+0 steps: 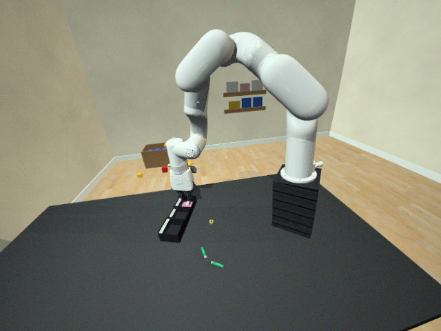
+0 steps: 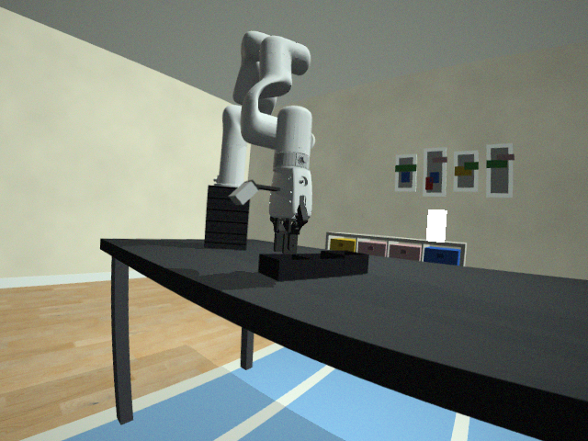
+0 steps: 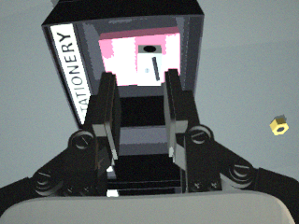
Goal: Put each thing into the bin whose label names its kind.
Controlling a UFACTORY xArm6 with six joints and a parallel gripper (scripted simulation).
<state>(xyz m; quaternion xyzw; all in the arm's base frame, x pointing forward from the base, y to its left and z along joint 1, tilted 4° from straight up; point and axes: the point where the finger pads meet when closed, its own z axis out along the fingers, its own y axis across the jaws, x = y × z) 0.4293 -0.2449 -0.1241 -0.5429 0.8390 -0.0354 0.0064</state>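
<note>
A row of three black bins (image 1: 176,221) stands on the black table. The far bin (image 3: 127,56) carries the label STATIONERY (image 3: 69,65). A flat pink thing lies in it, with a small white and grey piece (image 3: 149,63) on top. My gripper (image 3: 141,89) hangs just above this bin, with its fingers partly open and nothing between them; it also shows in the top view (image 1: 186,199) and the exterior view (image 2: 286,249). A small yellow nut (image 1: 211,221) lies on the table to the right of the bins. Two green sticks with white tips (image 1: 203,252) (image 1: 216,263) lie nearer the front.
The arm's black base block (image 1: 296,205) stands at the right rear of the table. The labels of the other two bins cannot be read. The table's rear edge runs close behind the far bin.
</note>
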